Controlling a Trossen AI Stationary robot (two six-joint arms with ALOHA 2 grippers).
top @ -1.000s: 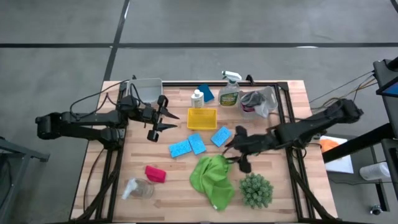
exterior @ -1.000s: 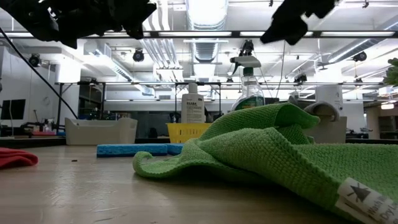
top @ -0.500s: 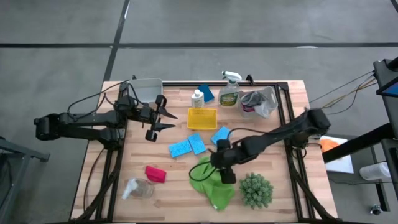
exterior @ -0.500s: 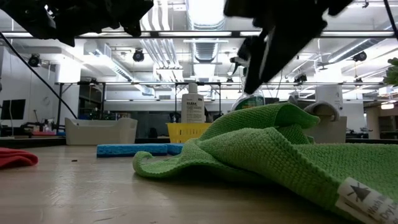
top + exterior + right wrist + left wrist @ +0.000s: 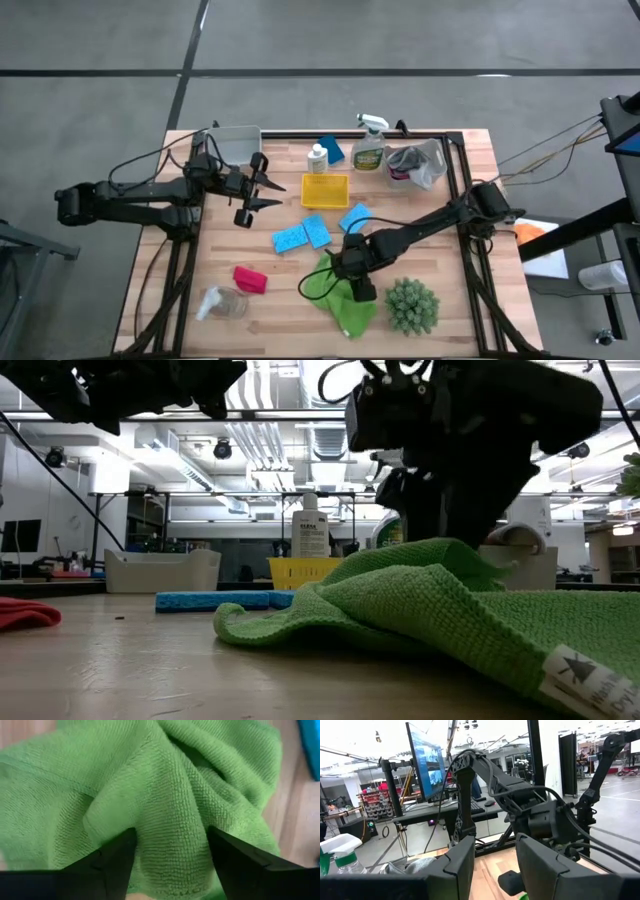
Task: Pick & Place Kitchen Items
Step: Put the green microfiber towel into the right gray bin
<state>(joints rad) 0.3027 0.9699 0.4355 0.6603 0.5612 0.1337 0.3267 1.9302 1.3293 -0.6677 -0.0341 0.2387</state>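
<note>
The green cloth (image 5: pixel 335 300) lies crumpled on the table's near middle, with a raised fold (image 5: pixel 165 795) at its top. My right gripper (image 5: pixel 352 275) points down onto it, open, with one finger on each side of that fold (image 5: pixel 450 555). My left gripper (image 5: pixel 262 190) hangs open and empty above the far left of the table. Several blue sponges (image 5: pixel 316 229) lie flat between the two. A spray bottle (image 5: pixel 369 148) and a small white bottle (image 5: pixel 317 158) stand at the far edge. A magenta cloth (image 5: pixel 250 279) and a clear jar (image 5: pixel 225 303) lie near left. My right gripper comes at the green cloth from above, pointing steeply down. Its two fingers (image 5: pixel 117 852) stand on either side of the raised fold (image 5: pixel 167 827) near the cloth's far end. I cannot tell whether they touch it. The cloth rests on the table.
A yellow tray (image 5: pixel 325 190) sits at the far middle and a grey bin (image 5: pixel 237 143) at the far left. A spiky green plant (image 5: pixel 412 306) stands just right of the cloth. A crumpled grey bag (image 5: pixel 415 163) lies far right.
My right gripper has come down onto the green cloth. It has tipped from a slant to pointing steeply down. The cloth stays where it was.
</note>
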